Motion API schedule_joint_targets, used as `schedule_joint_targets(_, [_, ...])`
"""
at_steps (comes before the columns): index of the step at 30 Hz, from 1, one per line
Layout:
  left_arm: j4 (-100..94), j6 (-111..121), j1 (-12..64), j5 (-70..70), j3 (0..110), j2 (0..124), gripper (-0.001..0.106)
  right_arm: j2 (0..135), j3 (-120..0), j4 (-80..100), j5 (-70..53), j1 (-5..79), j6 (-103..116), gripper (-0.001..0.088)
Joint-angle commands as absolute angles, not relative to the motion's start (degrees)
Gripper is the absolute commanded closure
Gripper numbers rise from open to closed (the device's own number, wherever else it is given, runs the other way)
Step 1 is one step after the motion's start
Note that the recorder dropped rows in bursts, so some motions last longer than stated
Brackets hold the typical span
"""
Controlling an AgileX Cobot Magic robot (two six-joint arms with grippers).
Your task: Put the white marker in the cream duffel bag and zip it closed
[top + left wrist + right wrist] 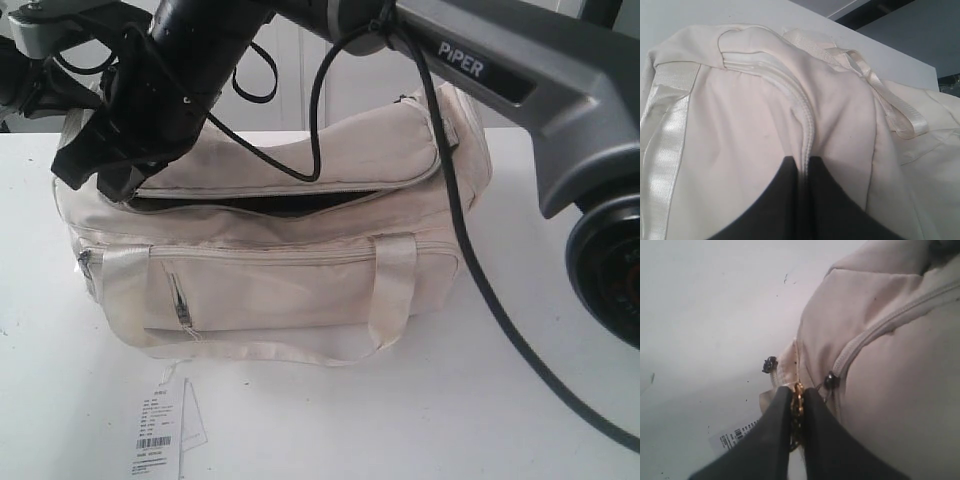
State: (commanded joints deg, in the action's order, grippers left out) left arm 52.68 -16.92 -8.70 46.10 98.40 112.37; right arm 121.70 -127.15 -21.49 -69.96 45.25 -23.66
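Observation:
The cream duffel bag (300, 270) lies on the white table, and its top zip gapes to show black lining (260, 203). The white marker is not visible in any view. My left gripper (801, 159) is shut on the bag's zip seam (807, 130), pinching the cream fabric (740, 140). My right gripper (797, 390) is shut on a gold-coloured zipper pull (798, 410) at the end of the bag (880, 370). In the exterior view both arms crowd over the bag's left end, where their dark wrists (115, 140) hide the fingertips.
A white barcode paper tag (155, 425) (735, 435) lies on the table in front of the bag. A black cable (470, 260) hangs from the right arm (500, 70) across the bag's right end. Webbing handles (390, 290) (900, 110) droop down the front.

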Motion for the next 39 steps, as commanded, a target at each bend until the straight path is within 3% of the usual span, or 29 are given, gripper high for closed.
schedule_joint_targets(16, [52.7,-16.7,-8.7,46.8,98.4,112.4,0.105,119.1,-123.4,-20.8,-70.0,45.3,-25.3,0.0868])
schedule_joint_targets(21, [52.7,-16.7,-8.7,46.7,98.4,112.4,0.099,118.8,-123.2,-20.5,-70.0,45.3,-25.3,0.0868])
schedule_joint_targets(26, [52.7,-19.5,-8.7,47.1,98.4,112.4,0.106,118.8,-123.2,-20.5,-70.0,45.3,-25.3,0.0868])
schedule_joint_targets(39, [52.7,-19.5,-8.7,46.5,98.4,112.4,0.105,116.1,-119.7,-19.8,-70.0,45.3,-25.5,0.0868])
